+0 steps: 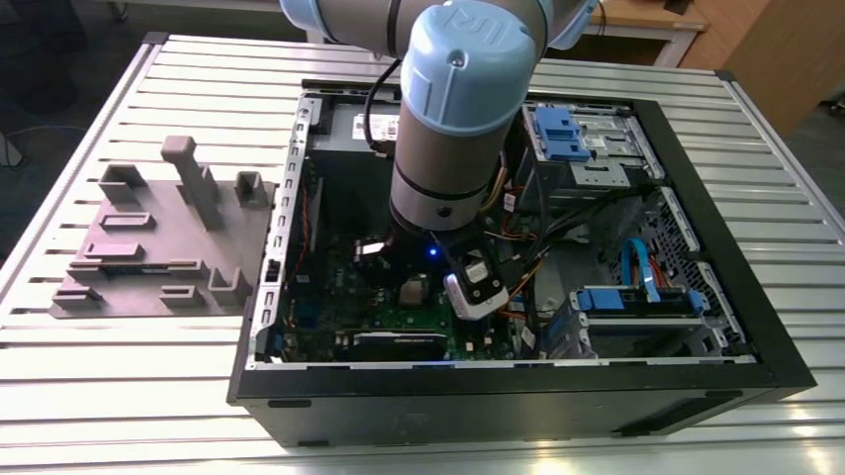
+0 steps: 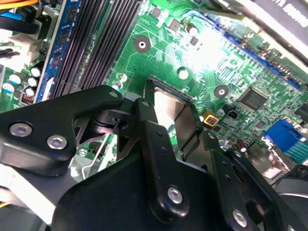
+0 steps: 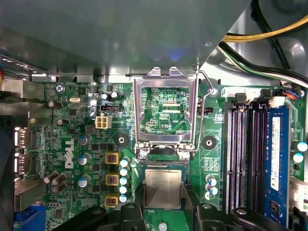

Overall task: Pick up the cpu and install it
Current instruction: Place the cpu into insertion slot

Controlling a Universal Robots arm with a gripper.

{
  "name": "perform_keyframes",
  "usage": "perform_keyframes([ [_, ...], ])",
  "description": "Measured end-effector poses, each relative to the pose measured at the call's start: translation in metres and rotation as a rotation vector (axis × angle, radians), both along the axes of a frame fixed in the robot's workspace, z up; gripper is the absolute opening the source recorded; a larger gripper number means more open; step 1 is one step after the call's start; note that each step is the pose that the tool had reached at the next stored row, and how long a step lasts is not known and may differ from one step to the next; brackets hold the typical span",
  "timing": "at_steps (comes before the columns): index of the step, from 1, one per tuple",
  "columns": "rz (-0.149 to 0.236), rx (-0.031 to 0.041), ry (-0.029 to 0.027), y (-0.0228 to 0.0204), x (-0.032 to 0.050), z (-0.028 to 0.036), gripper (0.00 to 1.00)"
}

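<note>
The cpu, a small square chip with a silver top, sits between my gripper's black fingers, directly over the socket on the green motherboard. The socket's metal frame stands swung open just beyond it. In the second wrist view the cpu shows as a silver plate clamped between the two fingers, and the gripper is shut on it. The exterior view has the gripper low inside the open computer case.
Black memory slots and a blue memory stick run beside the socket. Yellow and black cables hang near the case wall. Blue drive brackets sit in the case's right half. A grey fixture plate lies at the exterior view's left.
</note>
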State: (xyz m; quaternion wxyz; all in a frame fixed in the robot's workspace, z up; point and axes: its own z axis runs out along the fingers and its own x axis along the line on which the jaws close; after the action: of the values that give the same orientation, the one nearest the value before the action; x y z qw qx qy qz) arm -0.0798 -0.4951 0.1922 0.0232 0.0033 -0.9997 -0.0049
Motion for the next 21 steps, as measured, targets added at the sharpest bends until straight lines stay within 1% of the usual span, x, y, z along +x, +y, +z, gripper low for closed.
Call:
perform_keyframes([
  [6, 0.000, 0.0028, 0.0000, 0.0001, 0.0001, -0.0019, 0.42],
  [15, 0.000, 0.0035, 0.0001, 0.0002, 0.0001, -0.0030, 0.42],
  [17, 0.000, 0.0036, 0.0002, 0.0002, 0.0000, -0.0030, 0.43],
  [18, 0.000, 0.0036, 0.0000, 0.0002, 0.0000, -0.0030, 0.49],
  [21, 0.000, 0.0035, 0.0000, 0.0002, 0.0001, -0.0030, 0.49],
])
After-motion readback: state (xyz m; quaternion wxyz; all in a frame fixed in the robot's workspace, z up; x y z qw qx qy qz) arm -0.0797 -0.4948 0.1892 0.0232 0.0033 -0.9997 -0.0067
